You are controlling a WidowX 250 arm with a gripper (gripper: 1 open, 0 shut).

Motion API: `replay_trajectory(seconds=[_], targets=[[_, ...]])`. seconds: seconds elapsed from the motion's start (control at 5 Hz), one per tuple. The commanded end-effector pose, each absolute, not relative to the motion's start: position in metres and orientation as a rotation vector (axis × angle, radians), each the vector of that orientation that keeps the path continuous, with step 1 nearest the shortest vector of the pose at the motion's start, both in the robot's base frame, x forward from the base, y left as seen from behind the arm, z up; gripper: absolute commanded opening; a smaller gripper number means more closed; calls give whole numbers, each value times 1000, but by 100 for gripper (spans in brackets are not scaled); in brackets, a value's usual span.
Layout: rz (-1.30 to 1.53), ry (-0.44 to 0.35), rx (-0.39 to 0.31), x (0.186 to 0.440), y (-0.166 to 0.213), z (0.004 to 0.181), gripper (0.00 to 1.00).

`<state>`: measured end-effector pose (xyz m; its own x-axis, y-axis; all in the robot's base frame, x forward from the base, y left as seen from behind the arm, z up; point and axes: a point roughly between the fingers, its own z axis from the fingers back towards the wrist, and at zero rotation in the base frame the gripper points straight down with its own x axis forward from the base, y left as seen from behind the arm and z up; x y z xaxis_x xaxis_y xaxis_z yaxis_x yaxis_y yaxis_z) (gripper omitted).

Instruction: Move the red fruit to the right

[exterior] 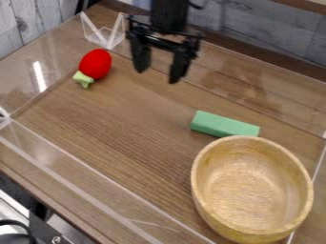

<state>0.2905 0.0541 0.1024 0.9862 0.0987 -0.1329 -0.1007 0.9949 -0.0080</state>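
The red fruit (93, 65), a small glossy strawberry-like toy with a light-green leafy cap, lies on the wooden tabletop at the far left. My gripper (159, 69) hangs above the table a little to the fruit's right, apart from it. Its two black fingers (180, 69) point down and stand wide open with nothing between them.
A flat green rectangular block (226, 124) lies right of centre. A large wooden bowl (253, 187) sits at the front right. Clear plastic walls (38, 143) border the table, and a clear bracket (105, 30) stands at the back behind the fruit.
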Motion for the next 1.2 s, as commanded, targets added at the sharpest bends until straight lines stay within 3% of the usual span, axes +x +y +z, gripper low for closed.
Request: replay_trajectory(seconds=[0.0, 0.2, 0.6, 1.0], targets=[[180, 45, 4, 298, 95, 118, 0], [259, 32, 13, 296, 132, 113, 100], [154, 15, 26, 310, 173, 106, 100], [184, 22, 32, 324, 183, 92, 100]])
